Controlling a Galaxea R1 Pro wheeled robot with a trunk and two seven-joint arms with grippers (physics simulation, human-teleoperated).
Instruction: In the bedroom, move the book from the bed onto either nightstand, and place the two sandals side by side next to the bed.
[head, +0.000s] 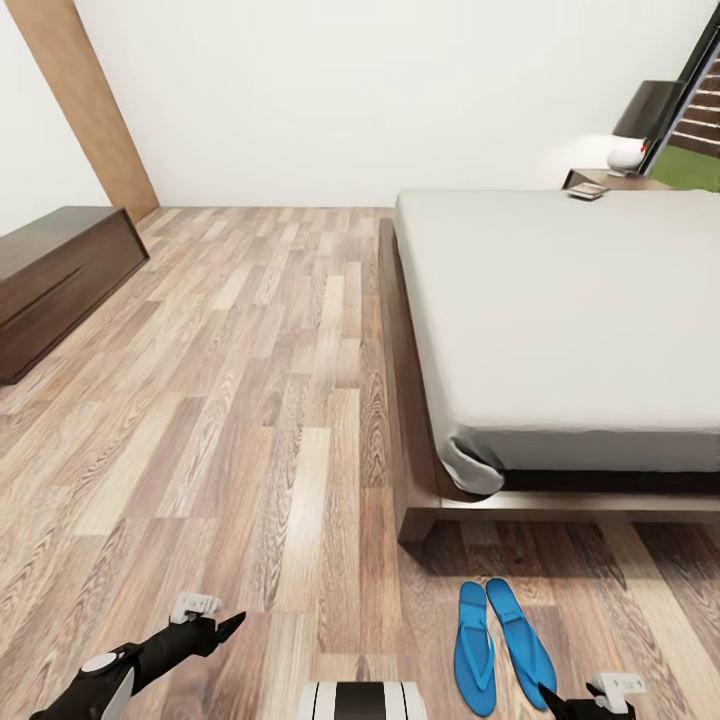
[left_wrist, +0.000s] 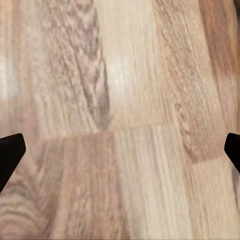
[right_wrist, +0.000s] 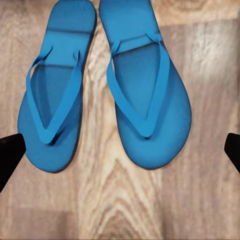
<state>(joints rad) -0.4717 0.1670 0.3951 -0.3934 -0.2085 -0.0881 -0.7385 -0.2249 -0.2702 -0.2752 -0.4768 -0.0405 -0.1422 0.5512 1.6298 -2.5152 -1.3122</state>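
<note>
Sandals (head: 500, 645) lie paired beside the bed (head: 560, 310); the book (head: 587, 192) sits near the far nightstand (head: 600, 180). Both tools, left (left_wrist: 120, 155) and right (right_wrist: 120, 155), are spread wide, empty.

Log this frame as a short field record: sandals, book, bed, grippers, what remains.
sandals: two sandals flat on the floor, side by side, off the bed's foot corner
book: book lying at the far edge of the bed
nightstand: nightstand beyond the bed's far end
left gripper: left gripper open over bare floor
right gripper: right gripper open above the sandals
remaining: book to nightstand
</note>
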